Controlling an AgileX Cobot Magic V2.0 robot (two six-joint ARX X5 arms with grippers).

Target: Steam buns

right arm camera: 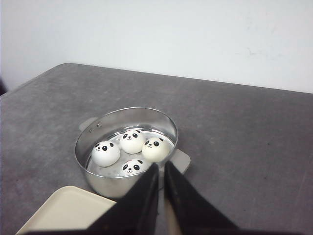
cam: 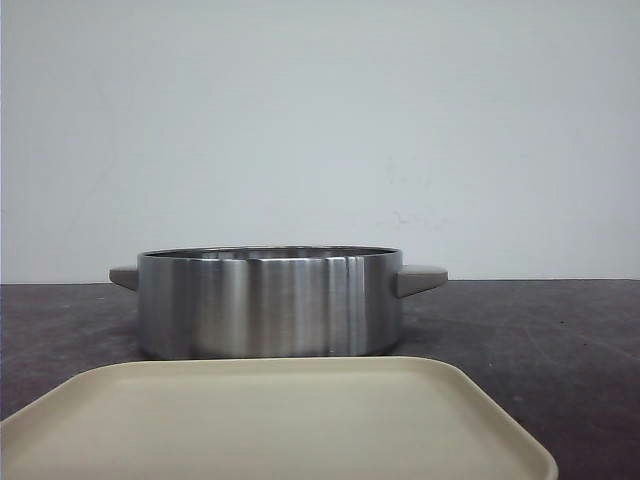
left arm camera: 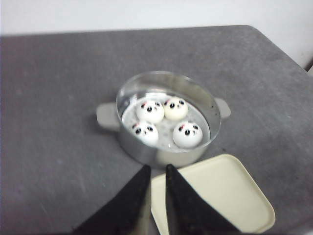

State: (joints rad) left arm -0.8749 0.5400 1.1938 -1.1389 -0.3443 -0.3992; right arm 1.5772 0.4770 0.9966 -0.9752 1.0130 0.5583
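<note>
Several white panda-faced buns (left arm camera: 149,110) lie inside a round steel steamer pot (left arm camera: 146,152) with two grey handles. They also show in the right wrist view (right arm camera: 106,152). In the front view only the pot's wall (cam: 270,300) shows and the buns are hidden. My left gripper (left arm camera: 156,169) hovers above the table in front of the pot, its jaws nearly together and empty. My right gripper (right arm camera: 161,166) hovers beside the pot near one handle, jaws nearly together and empty. Neither gripper shows in the front view.
A cream rectangular tray (cam: 270,420) lies empty on the dark grey table just in front of the pot. It shows in the left wrist view (left arm camera: 220,191) and in the right wrist view (right arm camera: 63,210). A white wall stands behind the table.
</note>
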